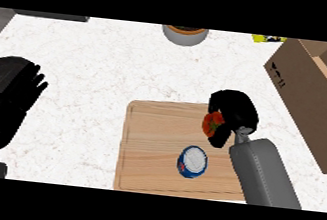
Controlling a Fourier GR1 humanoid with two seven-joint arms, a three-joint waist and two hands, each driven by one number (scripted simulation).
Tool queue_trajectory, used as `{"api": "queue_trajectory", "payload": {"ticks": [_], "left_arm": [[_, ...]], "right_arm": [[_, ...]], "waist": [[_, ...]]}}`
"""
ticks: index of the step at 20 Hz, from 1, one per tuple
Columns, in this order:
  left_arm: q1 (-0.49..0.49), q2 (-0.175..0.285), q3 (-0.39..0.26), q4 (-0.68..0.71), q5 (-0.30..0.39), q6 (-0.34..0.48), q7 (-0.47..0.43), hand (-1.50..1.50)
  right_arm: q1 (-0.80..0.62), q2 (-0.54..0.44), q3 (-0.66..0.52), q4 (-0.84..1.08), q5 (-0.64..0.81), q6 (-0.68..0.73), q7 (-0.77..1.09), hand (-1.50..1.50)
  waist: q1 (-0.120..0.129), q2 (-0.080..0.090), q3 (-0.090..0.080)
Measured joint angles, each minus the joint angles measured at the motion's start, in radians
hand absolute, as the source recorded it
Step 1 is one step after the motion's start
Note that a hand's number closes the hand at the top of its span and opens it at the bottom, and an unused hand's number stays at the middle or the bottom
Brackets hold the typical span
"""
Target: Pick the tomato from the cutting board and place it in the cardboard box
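Right hand (233, 109) had its fingers clamped on the tomato (211, 123) at the cutting board's (151, 146) right edge, left hand (4, 100) rested at left with fingers apart, cardboard box (316, 93) stood right.

one head view looks steeply down at the counter (96, 70), facing away from the robot's body, so both forearms come in from the lower edge. it is close: the cutting board (155, 146) fills the lower middle, the right hand (234, 112) curled round the tomato (211, 123) sits near centre, the left hand (4, 100) shows at the left edge, and the right edge cuts the cardboard box (316, 98).
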Motion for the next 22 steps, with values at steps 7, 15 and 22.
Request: {"api": "queue_trajectory", "payload": {"ticks": [7,15,22], "left_arm": [[-0.011,0.004,0.004,0.016,0.001,-0.005,-0.002,0.0],[0.008,0.007,0.017,0.0,0.01,-0.007,0.006,0.0],[0.013,0.008,0.022,0.008,0.009,-0.011,-0.002,0.0]], "right_arm": [[-0.208,-0.028,-0.173,0.195,-0.001,-0.024,0.17,1.5],[-0.304,-0.033,-0.157,0.08,0.027,-0.052,0.242,1.5],[-0.4,-0.058,-0.16,-0.147,0.077,-0.006,0.387,1.5]], "waist": [[0.002,0.0,0.0],[-0.01,-0.006,0.0],[-0.018,-0.01,0.0]]}}
